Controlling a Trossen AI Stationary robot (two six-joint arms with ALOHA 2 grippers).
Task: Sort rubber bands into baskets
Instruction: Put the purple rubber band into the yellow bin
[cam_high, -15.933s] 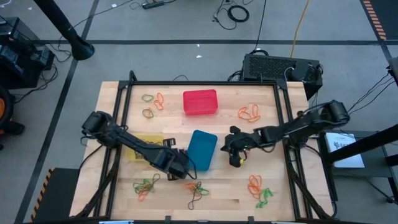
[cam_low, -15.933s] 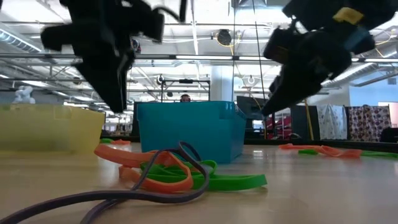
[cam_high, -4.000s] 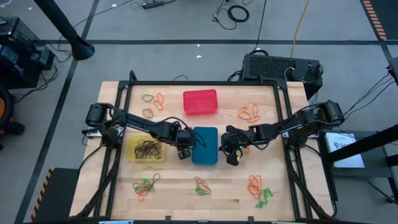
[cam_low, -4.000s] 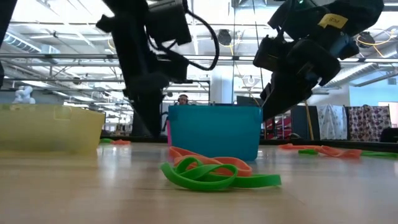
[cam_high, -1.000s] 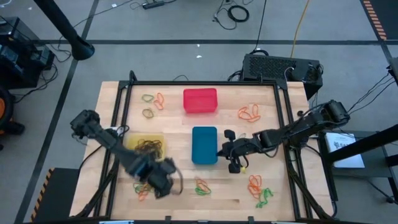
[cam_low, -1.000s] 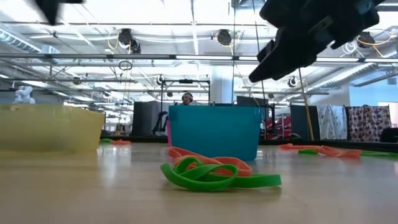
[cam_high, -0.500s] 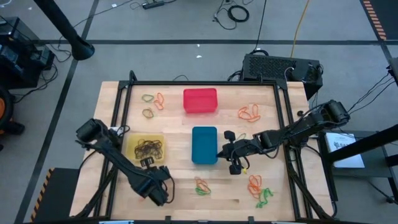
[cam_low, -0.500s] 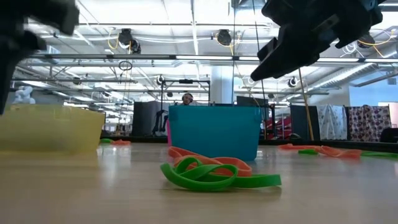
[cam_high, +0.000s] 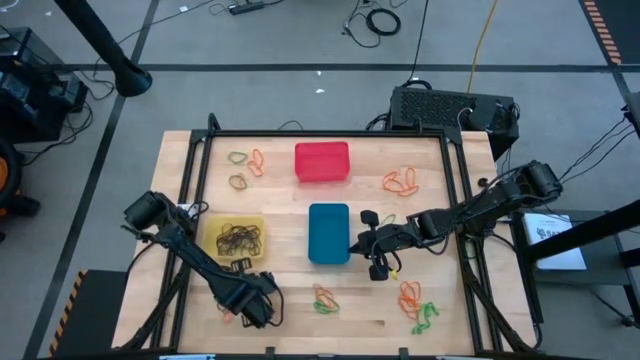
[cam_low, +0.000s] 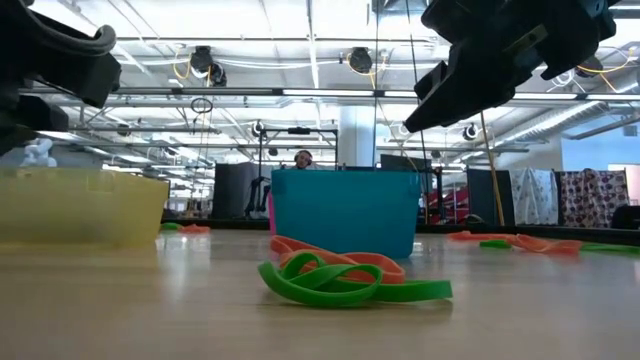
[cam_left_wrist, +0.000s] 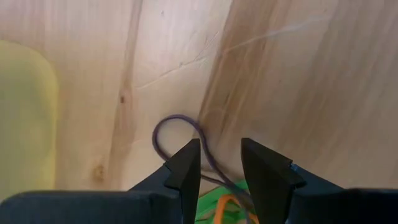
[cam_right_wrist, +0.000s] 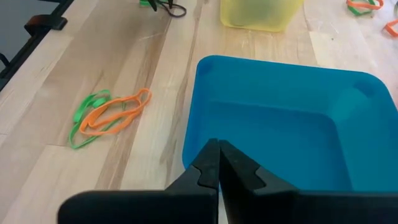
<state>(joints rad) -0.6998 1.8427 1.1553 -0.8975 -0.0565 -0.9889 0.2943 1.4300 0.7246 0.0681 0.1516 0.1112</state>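
My left gripper (cam_high: 258, 308) (cam_left_wrist: 221, 158) is open and hovers, pointing down, over a small heap of rubber bands (cam_left_wrist: 180, 134) at the table's front left: a dark loop with green and orange ones. My right gripper (cam_high: 356, 241) (cam_right_wrist: 217, 149) is shut and empty, held above the right rim of the empty blue basket (cam_high: 328, 232). The yellow basket (cam_high: 236, 238) holds dark bands. The red basket (cam_high: 322, 163) stands at the far middle. More orange and green bands lie at the front middle (cam_high: 323, 298), front right (cam_high: 415, 302), far left (cam_high: 245, 160) and far right (cam_high: 400, 180).
A black frame (cam_high: 330, 135) runs round the table's working area. In the low view the right gripper hangs well above the tabletop; the left one (cam_low: 50, 60) is low over the table, its fingers out of that view. Bare wood lies between the baskets and the front heaps.
My left gripper has swung toward the table's near edge and come down over the front-left heap of bands, then slowed. My right arm has risen and shifted a little beside the blue basket.
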